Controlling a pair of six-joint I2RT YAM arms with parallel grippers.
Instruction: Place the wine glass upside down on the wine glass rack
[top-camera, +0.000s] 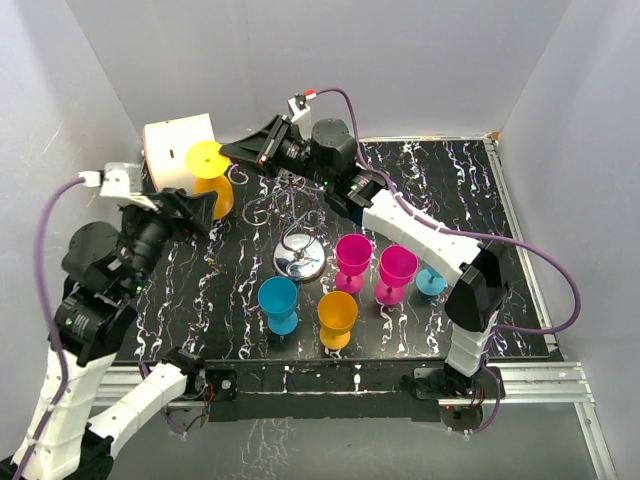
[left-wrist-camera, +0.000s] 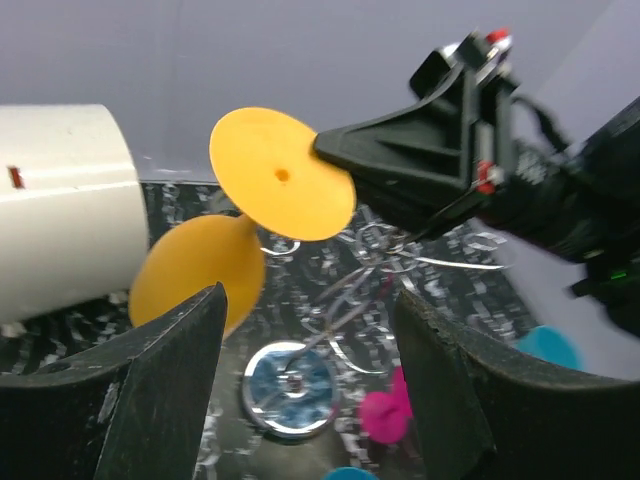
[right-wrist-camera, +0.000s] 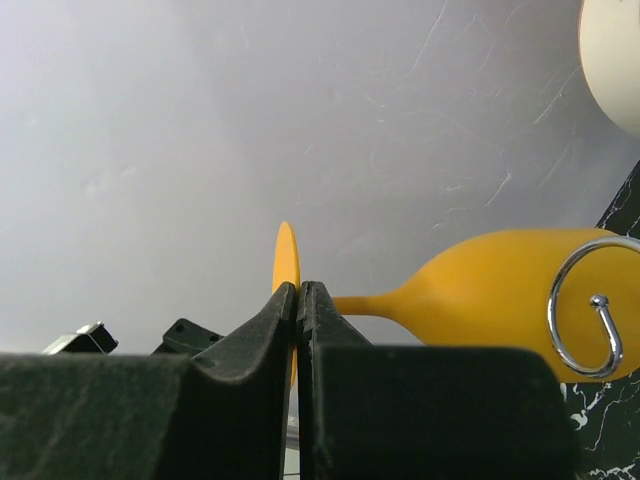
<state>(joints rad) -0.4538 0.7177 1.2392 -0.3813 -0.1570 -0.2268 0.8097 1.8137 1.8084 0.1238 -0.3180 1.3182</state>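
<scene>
Orange plastic wine glass (top-camera: 210, 182) is hanging foot-up and tilted over the far left of the tabletop. The closed right fingers (top-camera: 235, 152) are pinching the rim of its round foot. The left fingers (top-camera: 198, 208) are standing wide apart just below the glass, gripping nothing. The bowl is sitting just beyond one of them, and contact cannot be told.

One scroll arm of the silver wire wine glass rack (top-camera: 298, 256) is curling in front of the bowl in the right wrist view, but I cannot tell whether they are touching. The rack's shiny round base is sitting near the middle of the tabletop.

Five more plastic glasses are standing around that base:
- two magenta glasses (top-camera: 352, 258)
- one second orange glass (top-camera: 337, 316)
- one blue glass (top-camera: 278, 302)
- another blue glass (top-camera: 430, 281), partly hidden behind the right arm

One white cylinder (top-camera: 175, 150) is lying at the far left.

Everything is resting on a black marble-patterned tabletop (top-camera: 200, 290) with white veins. Pale grey walls (top-camera: 400, 60) are closing in three sides.
</scene>
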